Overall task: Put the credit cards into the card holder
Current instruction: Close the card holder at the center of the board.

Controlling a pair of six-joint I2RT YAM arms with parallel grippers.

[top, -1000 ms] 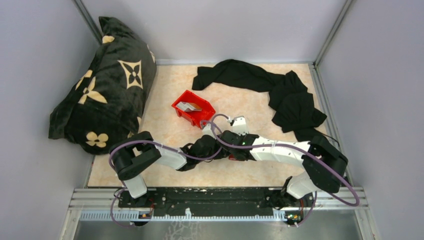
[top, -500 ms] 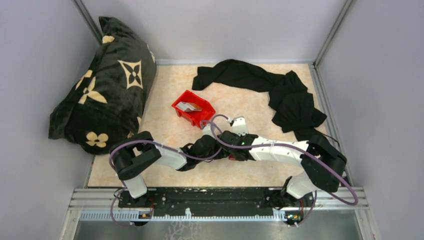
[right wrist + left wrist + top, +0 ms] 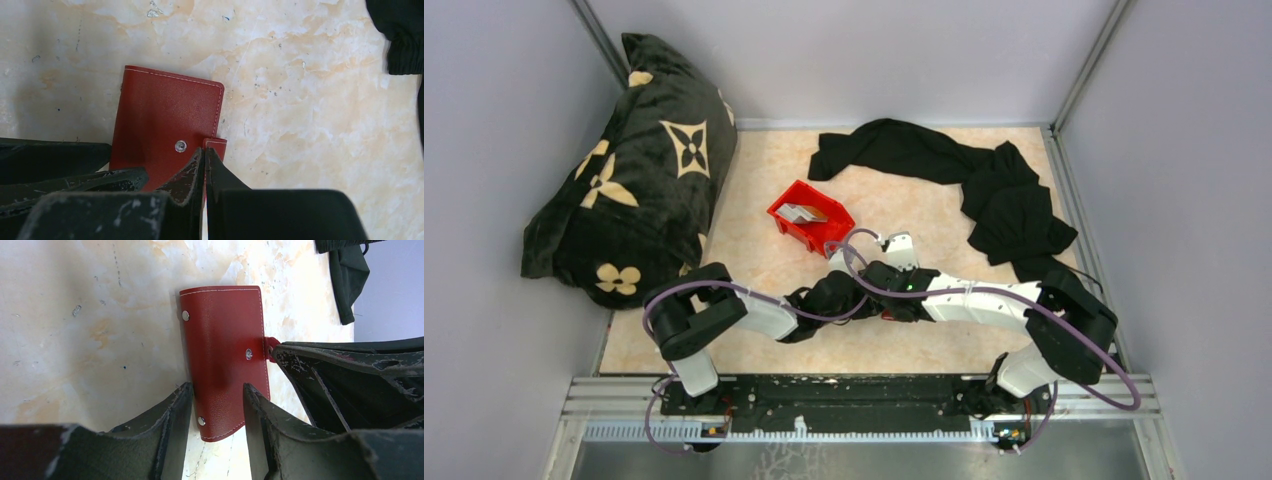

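Note:
The card holder [image 3: 225,355], dark red and folded shut, lies flat on the marble tabletop; the arms hide it in the top view. My right gripper [image 3: 205,150] is shut on its small snap tab [image 3: 216,142] at the holder's edge. My left gripper [image 3: 217,390] stands open over the holder's near end, one finger [image 3: 172,415] at its left edge, the other finger [image 3: 260,415] over its cover. The credit cards [image 3: 802,212], pale grey, lie in the red bin [image 3: 824,232] just behind the two wrists.
A big black cushion with cream flowers [image 3: 629,180] fills the left side. Black clothing [image 3: 984,185] sprawls across the back right, its edge in the wrist views [image 3: 400,35]. Grey walls close in the table on three sides.
Both arms stay nearly still in the top view. My right gripper's jaws have come together on the holder's tab.

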